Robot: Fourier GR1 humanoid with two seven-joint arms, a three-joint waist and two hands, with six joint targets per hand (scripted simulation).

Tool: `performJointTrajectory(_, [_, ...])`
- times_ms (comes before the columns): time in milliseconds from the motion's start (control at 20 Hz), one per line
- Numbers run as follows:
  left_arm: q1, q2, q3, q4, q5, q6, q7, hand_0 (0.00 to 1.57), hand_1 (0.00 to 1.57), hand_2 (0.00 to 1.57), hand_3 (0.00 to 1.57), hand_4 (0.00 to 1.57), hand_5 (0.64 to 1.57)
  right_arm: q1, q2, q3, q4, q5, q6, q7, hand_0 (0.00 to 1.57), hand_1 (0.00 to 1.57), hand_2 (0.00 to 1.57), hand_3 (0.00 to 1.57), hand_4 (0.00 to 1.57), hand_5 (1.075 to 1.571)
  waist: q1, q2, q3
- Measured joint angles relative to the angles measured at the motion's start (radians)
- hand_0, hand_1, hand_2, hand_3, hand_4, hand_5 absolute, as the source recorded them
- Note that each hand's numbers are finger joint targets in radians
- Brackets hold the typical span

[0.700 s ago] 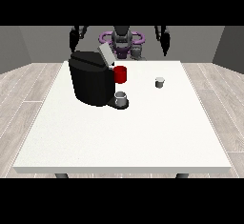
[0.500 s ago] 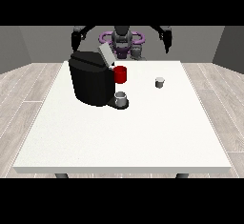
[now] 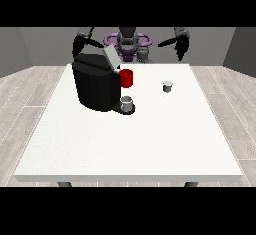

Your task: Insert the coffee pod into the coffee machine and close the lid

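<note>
My arms have lifted and spread, hand at the view's right (image 3: 181, 49) nearest the coffee pod (image 3: 167, 86) on the bench (image 3: 130, 139); coffee machine (image 3: 97, 84) lid open; fingers I cannot tell.

A plain room, home-like. Pale wood-plank floor (image 3: 30, 86) and grey walls (image 3: 35, 49) surround a white desk (image 3: 130, 144) bearing a coffee machine (image 3: 95, 84).

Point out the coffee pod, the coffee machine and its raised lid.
coffee pod (image 3: 167, 86): front view, on its side wall.
coffee machine (image 3: 95, 86): front view, on its black front face.
lid (image 3: 111, 58): front view, on the tilted grey flap.
</note>
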Motion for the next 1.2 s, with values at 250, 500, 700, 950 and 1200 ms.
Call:
performJointTrajectory(250, [-0.11, 0.074, 0.038, 0.113, -0.046, -0.034, 0.015, 0.0, 0.0, 0.0, 0.0, 0.0, 1.571, -0.049, 0.027, 0.037, -0.008, 0.043, -0.028, 0.006, 0.0, 0.0, 0.0, 0.0, 0.0, 1.571, -0.042, 0.058, 0.0002])
performJointTrajectory(500, [-0.189, 0.112, 0.033, 0.218, -0.12, -0.044, 0.029, 0.0, 0.0, 0.0, 0.0, 0.0, 1.571, -0.072, 0.046, 0.057, -0.01, 0.038, -0.017, 0.015, 0.0, 0.0, 0.0, 0.0, 0.0, 1.571, -0.085, 0.102, 0.0003])
performJointTrajectory(700, [-0.255, 0.154, 0.051, 0.336, -0.155, -0.068, 0.0, 0.0, 0.0, 0.0, 0.0, 0.0, 1.571, -0.096, 0.056, 0.079, -0.02, 0.061, -0.035, 0.042, 0.0, 0.0, 0.0, 0.0, 0.0, 1.571, -0.106, 0.145, 0.0001])
performJointTrajectory(950, [-0.309, 0.147, 0.019, 0.417, -0.233, -0.053, -0.017, 0.0, 0.0, 0.0, 0.0, 0.0, 1.571, -0.135, 0.071, 0.071, 0.03, 0.052, -0.046, 0.039, 0.0, 0.0, 0.0, 0.0, 0.0, 1.571, -0.097, 0.182, 0.0003])
performJointTrajectory(1200, [-0.369, 0.125, 0.015, 0.524, -0.314, 0.023, -0.065, 0.76, 0.76, 0.88, 0.62, 0.0, 1.571, -0.172, 0.063, 0.058, 0.066, 0.035, -0.043, 0.039, 0.0, 0.0, 0.0, 0.0, 0.0, 1.571, -0.097, 0.207, 0.0001])
